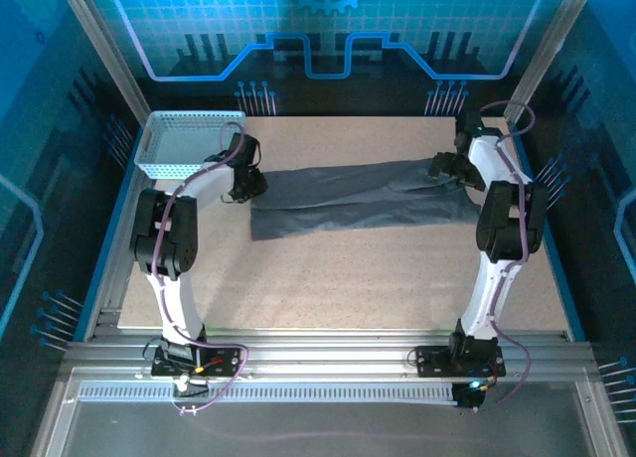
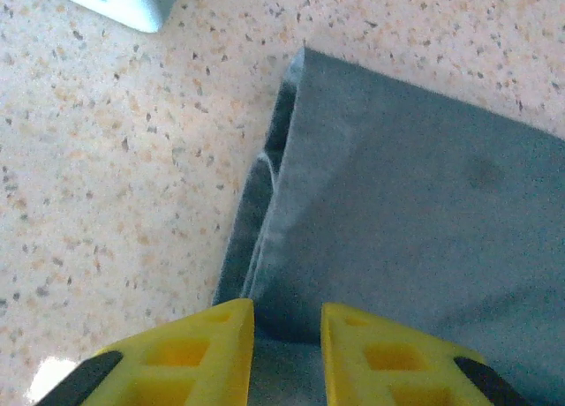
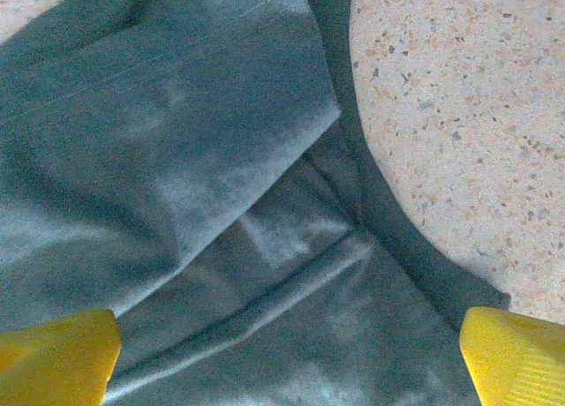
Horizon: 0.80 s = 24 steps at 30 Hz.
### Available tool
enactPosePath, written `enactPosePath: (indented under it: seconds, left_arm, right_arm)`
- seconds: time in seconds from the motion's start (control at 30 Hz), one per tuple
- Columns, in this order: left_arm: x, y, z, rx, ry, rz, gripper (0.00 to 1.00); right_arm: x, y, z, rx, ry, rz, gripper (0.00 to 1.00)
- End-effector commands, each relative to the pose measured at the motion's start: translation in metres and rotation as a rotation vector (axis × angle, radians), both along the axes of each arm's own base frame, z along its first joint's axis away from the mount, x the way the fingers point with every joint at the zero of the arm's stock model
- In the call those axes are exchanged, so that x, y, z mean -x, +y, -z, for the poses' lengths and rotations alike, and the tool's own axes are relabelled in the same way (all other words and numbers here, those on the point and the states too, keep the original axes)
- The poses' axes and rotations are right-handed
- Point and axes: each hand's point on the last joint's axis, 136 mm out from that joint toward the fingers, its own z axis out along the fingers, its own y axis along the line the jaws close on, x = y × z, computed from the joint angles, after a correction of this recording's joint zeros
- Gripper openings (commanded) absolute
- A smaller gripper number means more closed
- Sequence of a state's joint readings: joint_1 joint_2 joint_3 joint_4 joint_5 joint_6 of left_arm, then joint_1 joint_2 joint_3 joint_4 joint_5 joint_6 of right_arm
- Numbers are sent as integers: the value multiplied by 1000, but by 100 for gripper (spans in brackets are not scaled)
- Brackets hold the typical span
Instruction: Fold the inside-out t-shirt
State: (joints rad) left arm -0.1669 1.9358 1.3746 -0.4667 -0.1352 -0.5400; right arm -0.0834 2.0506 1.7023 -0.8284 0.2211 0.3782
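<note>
Yellow fingers [image 2: 221, 353] of your left gripper [image 2: 287, 327] stand nearly together, hovering above the left edge of the inside-out t-shirt [image 1: 368, 199], which lies as a long folded band across the far half of the worktop [image 1: 348, 288]. Your right gripper [image 3: 287, 357] hangs spread wide above the band's right end, holding nothing. Bare worktop runs along the near edge; a mesh basket [image 1: 184, 141] sits in the far-left corner, near the left gripper.

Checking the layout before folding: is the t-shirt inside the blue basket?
No, the t-shirt lies flat on the table, while the basket stands apart at the far left corner.
</note>
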Motion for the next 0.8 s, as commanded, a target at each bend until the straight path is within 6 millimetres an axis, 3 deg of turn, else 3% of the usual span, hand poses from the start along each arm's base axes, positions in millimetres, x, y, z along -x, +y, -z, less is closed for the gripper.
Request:
enactPosePath:
  seconds: [0.0, 0.07, 0.13, 0.27, 0.37, 0.43, 0.57, 0.77]
  left_arm:
    - [20, 1, -38, -44, -59, 15, 33]
    - [33, -2, -49, -54, -86, 19, 37]
    - [44, -17, -50, -9, -94, 51, 38]
    - [65, -55, -36, 58, -69, 144, 38]
    - [70, -77, -20, 114, -43, 196, 37]
    - [68, -83, -12, 139, -32, 204, 35]
    - [60, -91, -4, 163, -41, 228, 31]
    - [50, -90, 14, 167, -18, 219, 30]
  right_arm:
    - [-4, 44, -50, -12, -151, -149, 100]
    - [0, 79, -62, 4, -190, -268, 99]
    - [6, 120, -64, 12, -201, -400, 98]
    - [28, 208, -48, 5, -173, -630, 94]
    - [43, 264, -30, -46, -140, -751, 87]
    - [49, 292, -20, -89, -113, -800, 81]
    - [57, 324, -3, -134, -75, -855, 71]
    - [61, 346, 27, -180, -3, -862, 64]
